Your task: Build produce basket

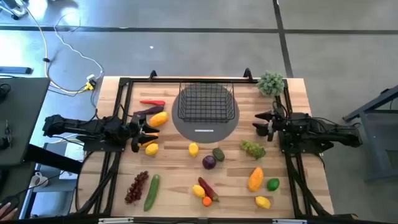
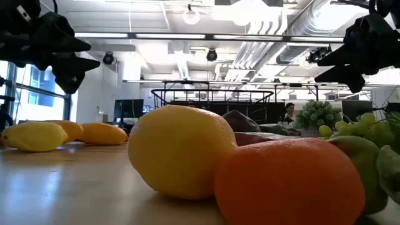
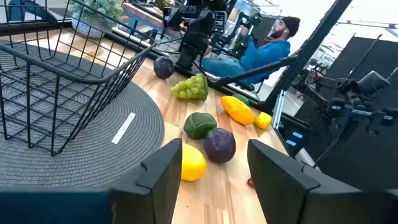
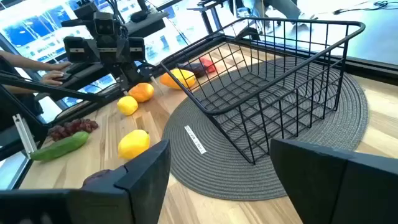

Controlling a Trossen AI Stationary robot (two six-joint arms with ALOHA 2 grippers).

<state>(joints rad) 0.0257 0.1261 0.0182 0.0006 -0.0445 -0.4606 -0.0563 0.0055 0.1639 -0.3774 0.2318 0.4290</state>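
From overhead, your table filled the middle of the frame, and the black wire basket (image 1: 206,103) sat empty at top centre on a round grey mat (image 1: 206,127). A potted plant (image 1: 271,83) stood at the table's upper right corner.

Your left gripper (image 1: 151,131) hovered at the left of the table, fingers spread and holding nothing. Just above its tips lay an orange-yellow mango (image 1: 159,119), with a dark eggplant (image 1: 148,112) and a red chili (image 1: 152,102) beyond that. A lemon (image 1: 151,149) lay just below the fingers.

Your right gripper (image 1: 260,122) waited at the right of the table, just right of the mat, its fingers also spread and empty. Green grapes (image 1: 253,149) lay just below it.

The rest of the produce was scattered across the lower half of the table. Below the mat were a second lemon (image 1: 193,149), a dark green fruit (image 1: 218,154) and a purple plum (image 1: 209,162). At lower left lay red grapes (image 1: 137,186) beside a cucumber (image 1: 152,191). At bottom centre a small cluster (image 1: 205,191) of yellow, dark red and orange pieces touched one another. At lower right were another mango (image 1: 255,178), a lime (image 1: 272,184) and a third lemon (image 1: 263,202).

In your left wrist view, a person in a blue top (image 3: 261,50) sat beyond the table.
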